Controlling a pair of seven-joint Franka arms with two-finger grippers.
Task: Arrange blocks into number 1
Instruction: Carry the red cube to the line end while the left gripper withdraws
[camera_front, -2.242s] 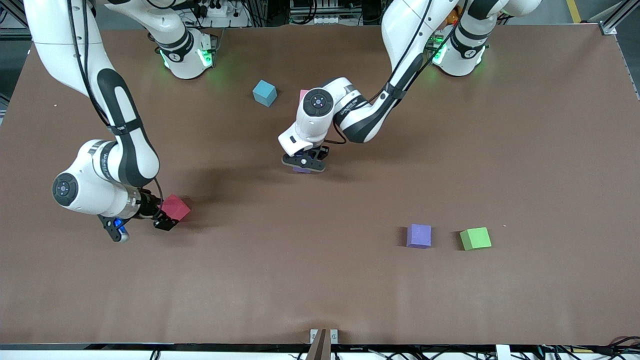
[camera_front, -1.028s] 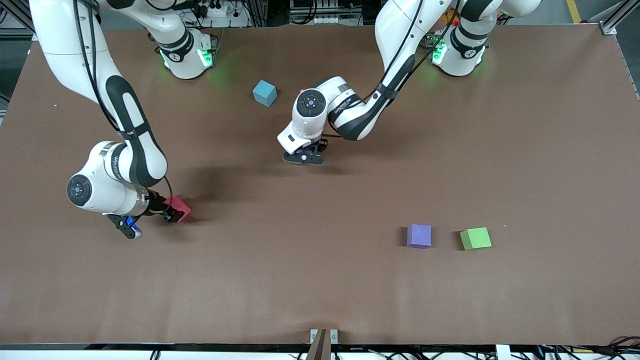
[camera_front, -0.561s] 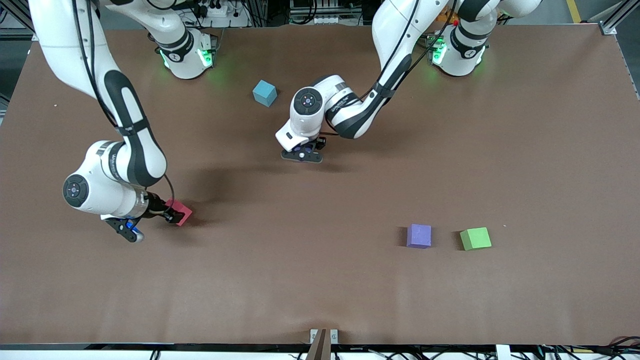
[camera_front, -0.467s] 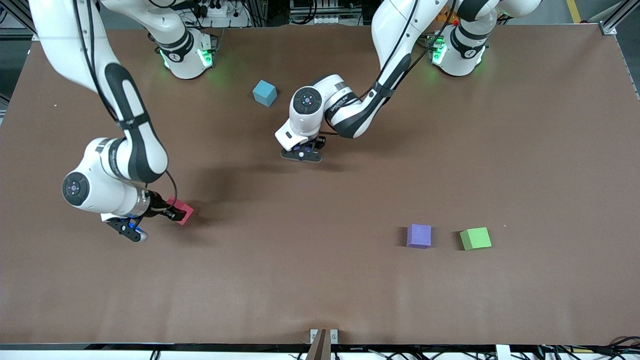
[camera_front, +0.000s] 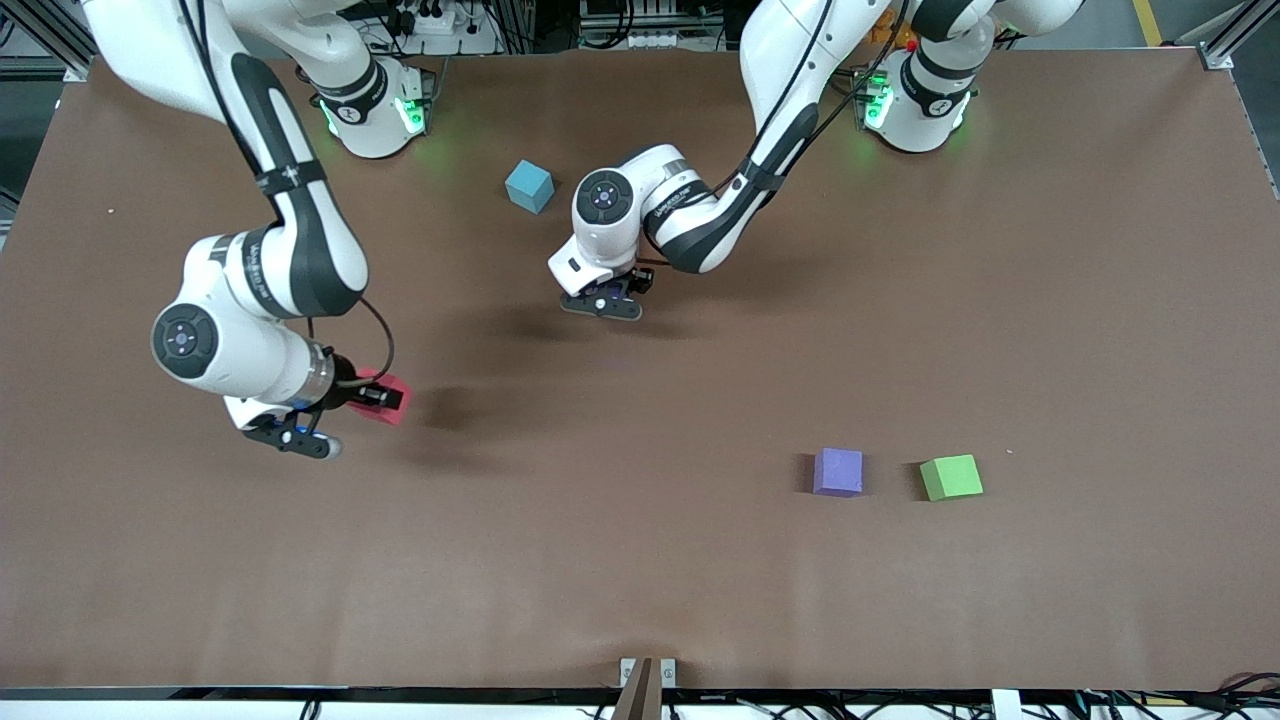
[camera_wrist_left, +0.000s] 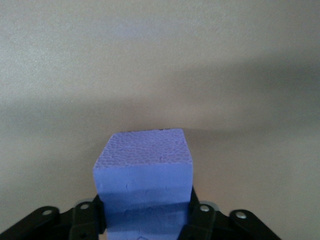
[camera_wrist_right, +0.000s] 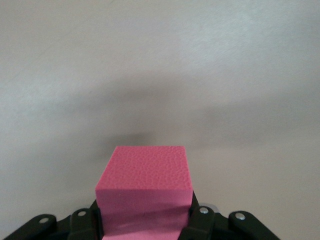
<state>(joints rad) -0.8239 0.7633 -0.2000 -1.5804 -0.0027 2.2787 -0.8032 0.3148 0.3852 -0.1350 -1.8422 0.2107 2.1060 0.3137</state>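
A: Foam risks? Left gripper (camera_front: 601, 303) clamps a purple cube (camera_wrist_left: 143, 172) at mid-table; right gripper (camera_front: 372, 397) clamps a pink cube (camera_wrist_right: 145, 187) over its own end.

B: Only the pink cube's airborne; foam may twist when released; converging arms might collide.

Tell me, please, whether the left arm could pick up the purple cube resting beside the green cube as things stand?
Probably not yet: the left hand is already shut on another purple block. The resting purple cube itself stands uncovered on the table, apart from the green cube.
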